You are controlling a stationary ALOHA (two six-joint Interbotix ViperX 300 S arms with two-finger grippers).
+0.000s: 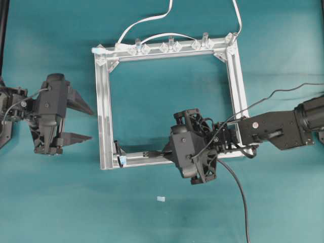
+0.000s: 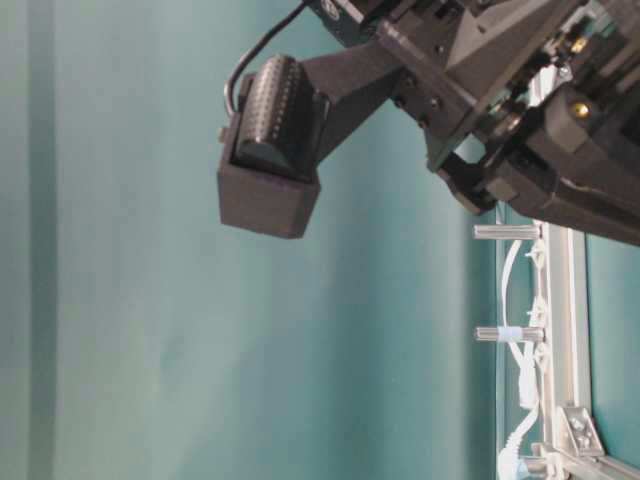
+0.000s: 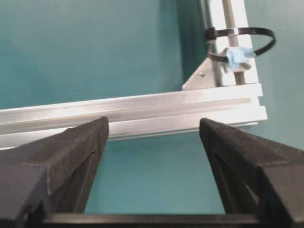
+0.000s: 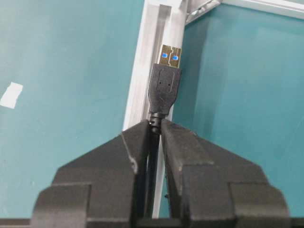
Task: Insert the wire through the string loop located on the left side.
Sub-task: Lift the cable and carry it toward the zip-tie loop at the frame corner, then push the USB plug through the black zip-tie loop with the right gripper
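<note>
Overhead view: right gripper (image 1: pixel 163 153) sits over the bottom rail of the aluminium frame (image 1: pixel 105 101), at about 5 o'clock of the frame's opening. Its jaws are clamped on the wire (image 4: pixel 164 90) just behind the plug. In the right wrist view the plug sticks out past the fingertips toward 12 o'clock, metal tip with blue inserts showing, lying along the frame rail. The rest of the black cable trails off from the right arm toward 5 o'clock across the table (image 1: pixel 50 202).

The string loop (image 1: pixel 118 151) is at the frame's bottom-left corner, 9 o'clock from the plug, near it but apart; plug not through the loop. Left wrist view shows it clearly: thin dark loop (image 3: pixel 247 45) wrapped round the rail with a light-blue tag at its base, at 1 o'clock in that view.

Left gripper (image 1: pixel 86 123) is outside the frame at 9 o'clock, fingertips just short of it, jaws spread wide and holding nothing, pointing toward the frame.

White cables (image 1: pixel 147 21) run off the frame's top rail toward 12 o'clock. Clear plastic clips (image 1: pixel 171 45) line the top rail. Small pale scrap (image 1: pixel 161 199) on the table at 6 o'clock below the frame.
</note>
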